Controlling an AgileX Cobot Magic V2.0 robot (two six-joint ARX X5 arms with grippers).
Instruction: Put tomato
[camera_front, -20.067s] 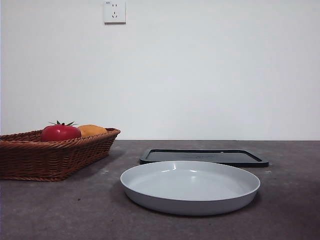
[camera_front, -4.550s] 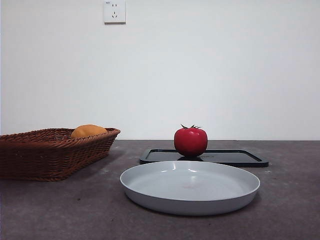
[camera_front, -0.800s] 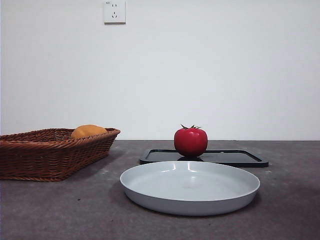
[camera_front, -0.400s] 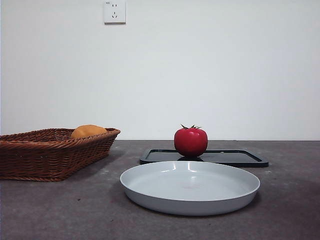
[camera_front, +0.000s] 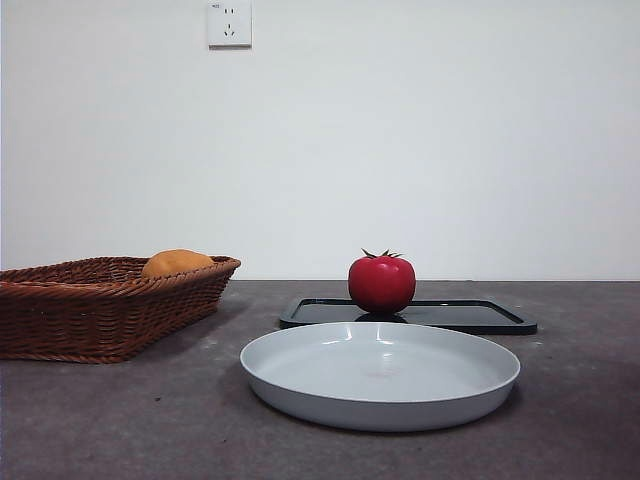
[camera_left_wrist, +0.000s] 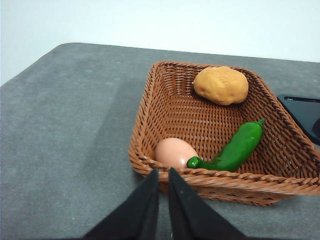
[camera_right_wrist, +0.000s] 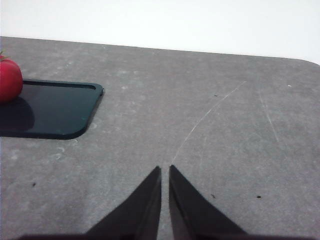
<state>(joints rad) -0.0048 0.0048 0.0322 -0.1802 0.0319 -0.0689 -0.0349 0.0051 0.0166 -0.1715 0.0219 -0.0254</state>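
Note:
The glossy red tomato (camera_front: 381, 283) with its small green stem stands upright on the flat black tray (camera_front: 470, 315) behind the grey plate (camera_front: 380, 376). It also shows at the edge of the right wrist view (camera_right_wrist: 10, 80), on the black tray (camera_right_wrist: 50, 110). My left gripper (camera_left_wrist: 163, 172) is shut and empty, held over the table just outside the near rim of the wicker basket (camera_left_wrist: 150, 115). My right gripper (camera_right_wrist: 165, 170) is shut and empty over bare table, well away from the tray. Neither gripper shows in the front view.
The wicker basket (camera_front: 60, 315) stands at the left and holds an orange rounded potato (camera_left_wrist: 221, 85), a green pepper (camera_left_wrist: 235, 147) and a pale egg (camera_left_wrist: 175, 151). The grey plate lies in front of the tray. A wall socket (camera_front: 229, 23) is high on the back wall.
Over the last second nothing has moved. In the oldest frame the tomato lay in the basket beside the orange potato; since about five seconds ago it has stood on the black tray.

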